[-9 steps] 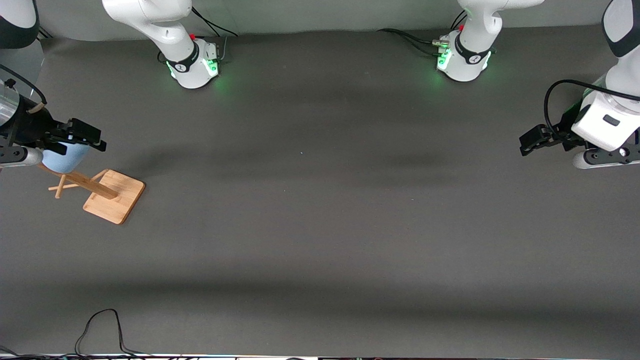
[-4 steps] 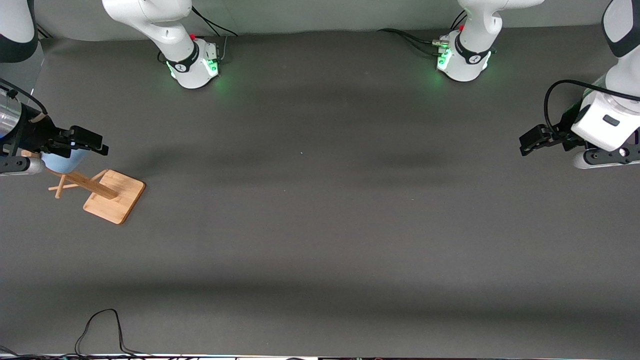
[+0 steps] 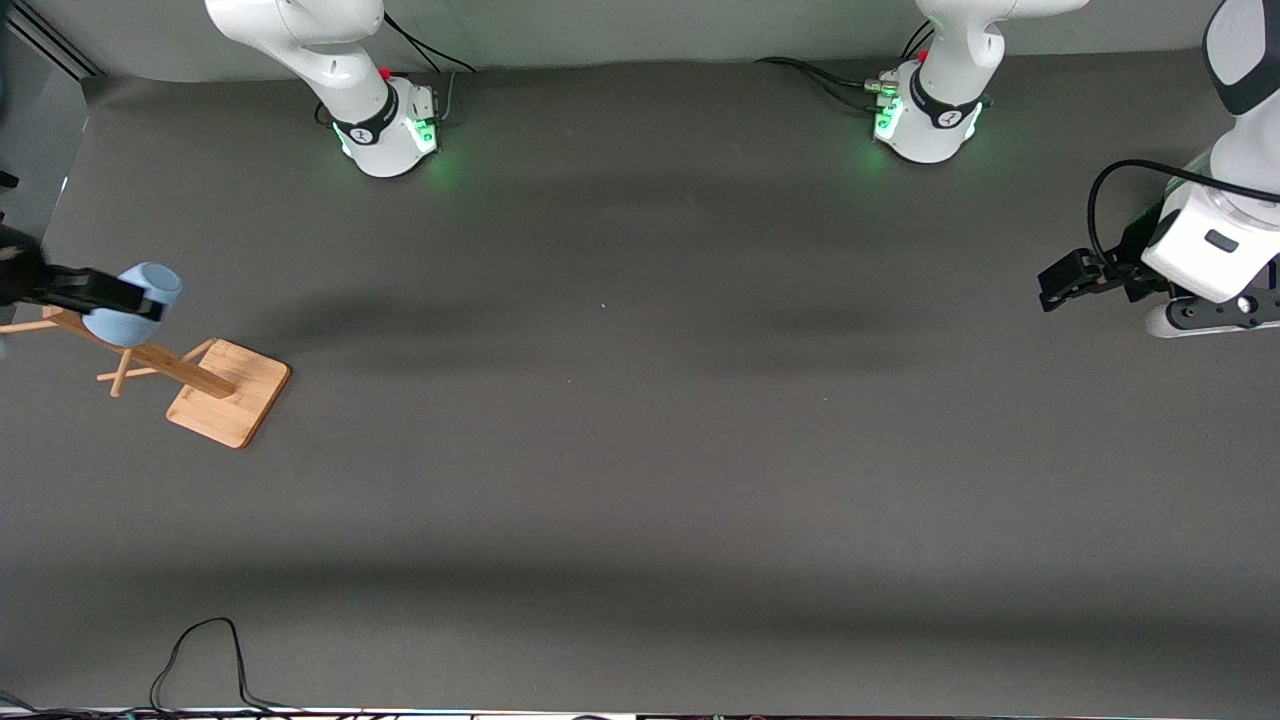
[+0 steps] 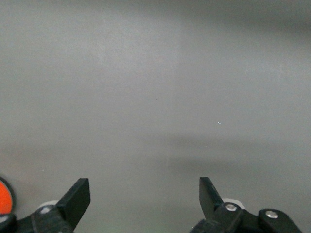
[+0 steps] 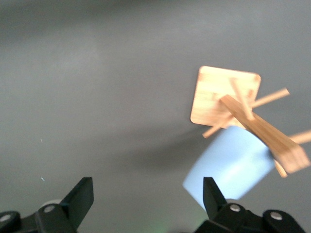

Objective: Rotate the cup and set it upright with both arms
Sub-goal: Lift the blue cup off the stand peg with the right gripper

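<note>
The light blue cup (image 3: 150,281) hangs tilted on a peg of a small wooden rack (image 3: 228,392) near the right arm's end of the table. My right gripper (image 3: 100,292) reaches in over the cup, one black finger crossing its side. In the right wrist view the cup (image 5: 233,165) lies mostly outside one finger (image 5: 212,193), only its corner in the gap, and the right gripper (image 5: 146,194) is open and holds nothing. My left gripper (image 3: 1060,281) waits over the left arm's end of the table. It is open over bare mat in the left wrist view (image 4: 145,194).
The rack's square base (image 5: 223,94) and slanted post (image 5: 262,131) stand beside the cup. The two arm bases (image 3: 385,130) (image 3: 925,120) stand along the table's edge farthest from the front camera. A black cable (image 3: 200,650) loops at the edge nearest it.
My right gripper has drawn back toward the right arm's end of the table, uncovering more of the cup. The cup stays on the rack. The left arm has not moved.
</note>
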